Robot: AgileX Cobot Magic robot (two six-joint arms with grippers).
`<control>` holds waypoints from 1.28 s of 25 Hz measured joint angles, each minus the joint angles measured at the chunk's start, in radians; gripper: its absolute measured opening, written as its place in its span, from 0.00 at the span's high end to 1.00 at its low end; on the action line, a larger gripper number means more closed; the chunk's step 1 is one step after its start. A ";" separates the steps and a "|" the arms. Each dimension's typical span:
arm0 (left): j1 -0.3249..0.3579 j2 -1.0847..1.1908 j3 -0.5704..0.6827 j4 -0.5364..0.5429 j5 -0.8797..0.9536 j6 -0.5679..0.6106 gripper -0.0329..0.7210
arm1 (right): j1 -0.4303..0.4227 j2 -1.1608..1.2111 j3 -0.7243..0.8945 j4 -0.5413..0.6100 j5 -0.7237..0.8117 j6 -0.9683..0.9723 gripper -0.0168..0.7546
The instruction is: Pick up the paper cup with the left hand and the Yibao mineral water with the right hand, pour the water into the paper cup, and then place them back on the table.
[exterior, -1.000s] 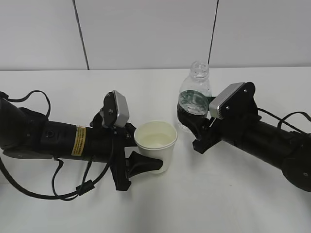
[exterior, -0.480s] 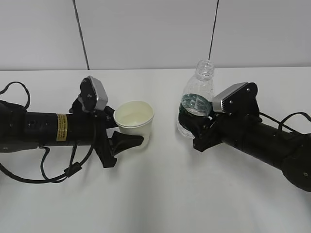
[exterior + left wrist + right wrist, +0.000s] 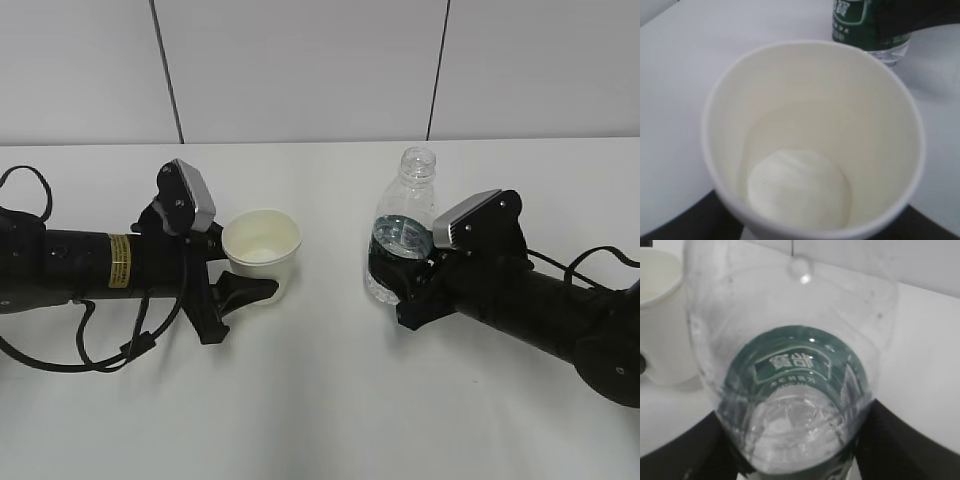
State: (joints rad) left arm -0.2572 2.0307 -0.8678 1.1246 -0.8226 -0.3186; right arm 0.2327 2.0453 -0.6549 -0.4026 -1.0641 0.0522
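My left hand (image 3: 232, 292) lies low over the table (image 3: 330, 400) and its two fingers close around the paper cup (image 3: 262, 252), which stands upright with its open mouth up. My right hand (image 3: 395, 285) grips the Yibao mineral water (image 3: 403, 235) at the green label. The bottle is upright and has no cap. Cup and bottle are apart, with bare white table between them.
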 joint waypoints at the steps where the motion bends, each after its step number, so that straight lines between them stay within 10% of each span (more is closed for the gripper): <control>1: 0.001 0.000 0.000 -0.010 0.000 0.000 0.38 | 0.000 0.005 0.000 0.002 0.000 0.000 0.40; 32: 0.001 0.093 0.000 -0.152 -0.084 0.026 0.35 | 0.000 0.057 0.000 0.022 0.002 -0.059 0.34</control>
State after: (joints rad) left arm -0.2562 2.1238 -0.8678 0.9729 -0.9062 -0.2930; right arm 0.2327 2.1022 -0.6549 -0.3811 -1.0622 -0.0070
